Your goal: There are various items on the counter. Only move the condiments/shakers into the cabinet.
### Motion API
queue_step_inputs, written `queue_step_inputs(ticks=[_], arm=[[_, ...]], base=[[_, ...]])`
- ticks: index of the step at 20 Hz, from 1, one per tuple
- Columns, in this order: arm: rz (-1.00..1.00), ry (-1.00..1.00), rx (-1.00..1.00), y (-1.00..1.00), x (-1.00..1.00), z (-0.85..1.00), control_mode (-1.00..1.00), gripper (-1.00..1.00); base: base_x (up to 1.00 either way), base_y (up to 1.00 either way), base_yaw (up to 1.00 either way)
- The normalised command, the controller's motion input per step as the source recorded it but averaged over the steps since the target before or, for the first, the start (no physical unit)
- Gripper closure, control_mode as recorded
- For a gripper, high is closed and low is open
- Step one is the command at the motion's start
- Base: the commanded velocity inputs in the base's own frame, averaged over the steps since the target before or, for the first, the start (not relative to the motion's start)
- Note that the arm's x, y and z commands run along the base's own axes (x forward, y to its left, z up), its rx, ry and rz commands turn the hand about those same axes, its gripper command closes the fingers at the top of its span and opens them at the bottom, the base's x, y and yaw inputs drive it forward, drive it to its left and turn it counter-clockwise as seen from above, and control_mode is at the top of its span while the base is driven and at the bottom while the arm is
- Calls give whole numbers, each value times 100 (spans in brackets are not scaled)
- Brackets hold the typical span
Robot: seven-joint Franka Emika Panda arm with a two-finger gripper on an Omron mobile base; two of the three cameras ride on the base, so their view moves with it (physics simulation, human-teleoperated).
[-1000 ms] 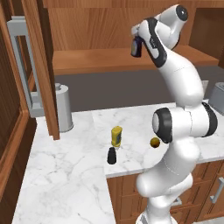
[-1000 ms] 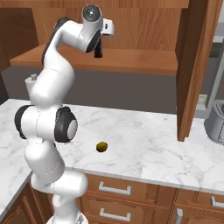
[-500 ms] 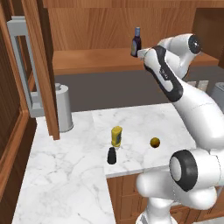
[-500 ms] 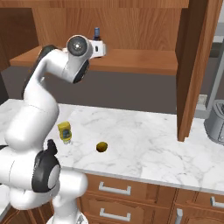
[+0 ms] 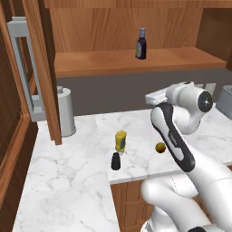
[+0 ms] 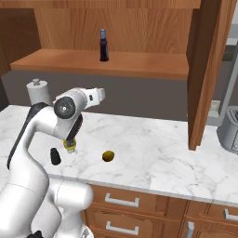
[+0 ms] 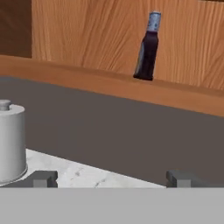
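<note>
One of three is done, by the look of it: the dark bottle (image 5: 141,44) with its blue cap and pale label stands upright on the plank shelf of the wooden cabinet (image 5: 113,63), well above the counter (image 5: 72,181). Two remain, I judge: the yellow squeeze bottle (image 5: 120,141) and the short black shaker (image 5: 116,161) just in front of it, both on the marble top to the right of the steel canister (image 5: 65,111); the small yellow-brown ball (image 5: 160,147) right of the squeeze bottle should stay put. The gripper (image 7: 111,178) is spread wide and holds nothing, its dark fingertips far apart and facing the shelf. The cabinet is warm grained wood with a long grey handle; the counter is glossy white with grey veins; the canister is smooth, cylindrical metal.
</note>
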Motion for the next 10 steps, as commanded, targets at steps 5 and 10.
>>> queue_step_inputs(ticks=[5, 10], arm=[[0, 18, -10, 24, -54, -57, -100, -100], [1, 22, -3, 18, 0, -20, -100, -100]], base=[[0, 0, 0], [0, 0, 0]])
